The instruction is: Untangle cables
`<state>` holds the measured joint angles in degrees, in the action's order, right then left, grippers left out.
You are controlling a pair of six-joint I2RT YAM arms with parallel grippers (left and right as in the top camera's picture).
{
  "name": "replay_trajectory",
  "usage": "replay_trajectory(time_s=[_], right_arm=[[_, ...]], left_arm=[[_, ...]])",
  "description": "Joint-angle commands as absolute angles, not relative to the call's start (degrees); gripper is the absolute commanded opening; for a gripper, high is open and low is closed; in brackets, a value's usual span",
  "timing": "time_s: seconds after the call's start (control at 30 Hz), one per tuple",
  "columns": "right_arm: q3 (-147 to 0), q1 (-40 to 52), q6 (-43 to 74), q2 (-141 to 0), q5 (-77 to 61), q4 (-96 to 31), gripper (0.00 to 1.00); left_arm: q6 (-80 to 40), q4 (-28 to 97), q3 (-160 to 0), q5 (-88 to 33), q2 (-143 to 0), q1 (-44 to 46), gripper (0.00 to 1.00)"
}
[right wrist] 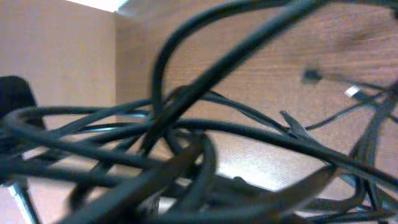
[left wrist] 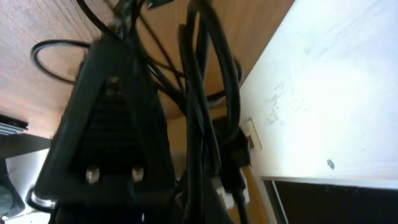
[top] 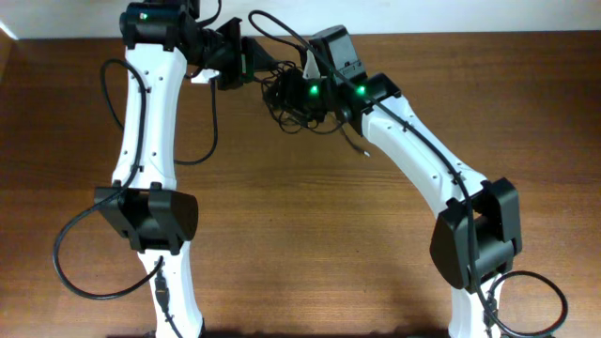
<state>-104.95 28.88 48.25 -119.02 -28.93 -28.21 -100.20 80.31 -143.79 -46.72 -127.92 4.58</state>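
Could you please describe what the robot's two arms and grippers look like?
White rounded links join at black joint housings; thick black cables loop alongside, and small green lights glow near the wrists. The left gripper and right gripper are black.

overhead looks straight down on the wooden table (top: 300,216); both wrist cameras sit close against the cable tangle (top: 293,99) at its far edge — the part all views share.

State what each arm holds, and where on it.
Left gripper: jaws shut on the cables at their left edge. Right gripper: amid them, hold unclear.
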Motion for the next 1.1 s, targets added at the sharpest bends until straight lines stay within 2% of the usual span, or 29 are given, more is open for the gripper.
replay_trajectory(time_s=[0.0,0.03,0.13,0.17,0.23,0.27,0.3,0.43,0.53,0.67,0.77,0.93,1.07], right_arm=[[-100.7,29.3,48.3,-119.4,-27.8,-22.6,0.38],[-99.6,29.5,48.3,-119.4,-27.8,-20.9,0.42],[-97.3,30.0,47.2,-119.4,-27.8,-16.6,0.43],[-97.3,30.1,46.8,-119.4,-27.8,-16.6,0.37],[-97.3,30.1,46.7,-119.4,-28.7,-16.9,0.13],[-97.3,30.0,45.3,-119.4,-30.1,-17.1,0.06],[-97.3,29.9,43.9,-119.3,-31.3,-18.0,0.04],[-97.3,30.0,37.6,-116.5,-31.7,-27.3,0.04],[-97.3,30.0,27.7,-110.4,-31.7,-37.3,0.04],[-97.3,30.0,19.5,-99.9,-33.2,-45.8,0.04],[-97.3,30.0,17.3,-92.8,-33.2,-49.5,0.04],[-97.4,28.6,17.3,-86.1,-33.8,-50.4,0.04],[-97.4,21.1,20.8,-82.5,-31.4,-52.4,0.04]], left_arm=[[-99.4,80.2,-144.3,-51.5,-125.9,4.3,0.0],[-99.4,80.2,-144.3,-51.7,-125.9,4.3,0.0],[-99.3,80.2,-144.3,-51.7,-125.9,4.3,0.0],[-99.3,80.2,-144.3,-51.7,-125.9,4.3,0.0],[-99.4,80.2,-144.3,-51.2,-125.9,4.3,0.0],[-99.4,80.2,-144.3,-49.3,-125.9,4.3,0.0],[-99.4,80.2,-144.3,-46.0,-125.9,4.2,0.0],[-99.4,80.3,-144.3,-34.3,-125.9,3.6,0.0],[-99.4,83.9,-144.3,-17.5,-125.9,3.5,0.0],[-99.4,89.9,-144.3,-2.8,-125.9,3.6,0.0],[-99.3,96.2,-144.3,-0.2,-125.9,3.6,0.0],[-76.0,96.7,-144.2,3.1,-125.9,3.6,0.0],[-60.0,96.2,-144.2,3.9,-125.9,3.6,0.0]])
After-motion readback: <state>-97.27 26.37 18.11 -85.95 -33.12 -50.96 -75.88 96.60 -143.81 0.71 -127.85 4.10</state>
